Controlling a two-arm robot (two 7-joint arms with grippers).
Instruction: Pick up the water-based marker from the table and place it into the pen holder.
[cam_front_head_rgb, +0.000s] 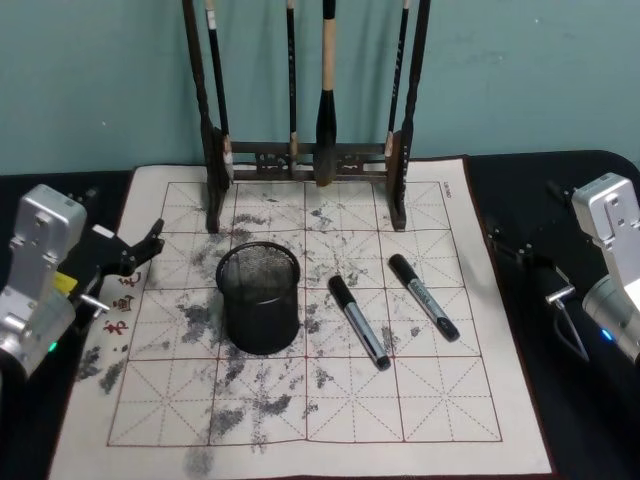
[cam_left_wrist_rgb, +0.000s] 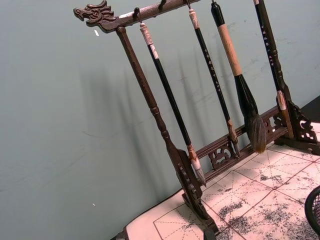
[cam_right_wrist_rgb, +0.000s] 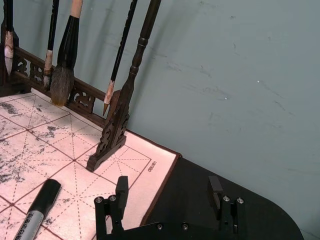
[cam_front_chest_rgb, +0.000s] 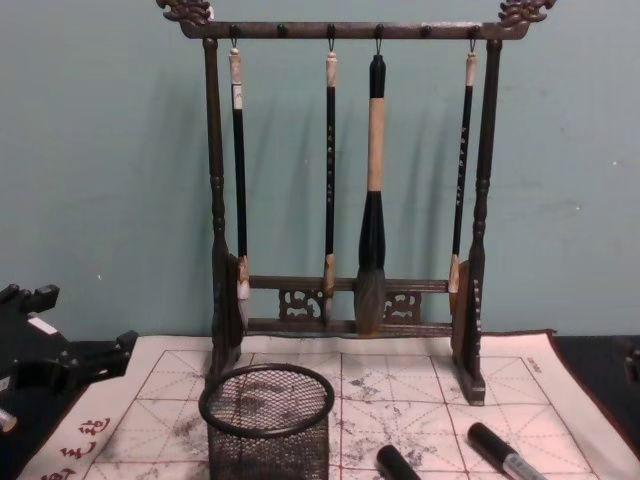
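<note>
A teal wall (cam_front_head_rgb: 500, 70) backs a black table (cam_front_head_rgb: 570, 420) that carries a gridded, ink-stained mat (cam_front_head_rgb: 450, 400). The left claw (cam_front_head_rgb: 140, 250) sits at the mat's left edge, fingers apart. The right claw (cam_right_wrist_rgb: 167, 192) sits at the mat's right edge, fingers apart. The pen holder (cam_front_head_rgb: 260, 325) stands upright on the mat, to the right of the left claw. Two markers lie flat between the holder and the right claw. The first marker (cam_front_head_rgb: 358, 322) is near the holder, and the second marker (cam_front_head_rgb: 423, 296) is nearer the right claw. The brush rack (cam_front_head_rgb: 350, 157) stands beyond both claws.
</note>
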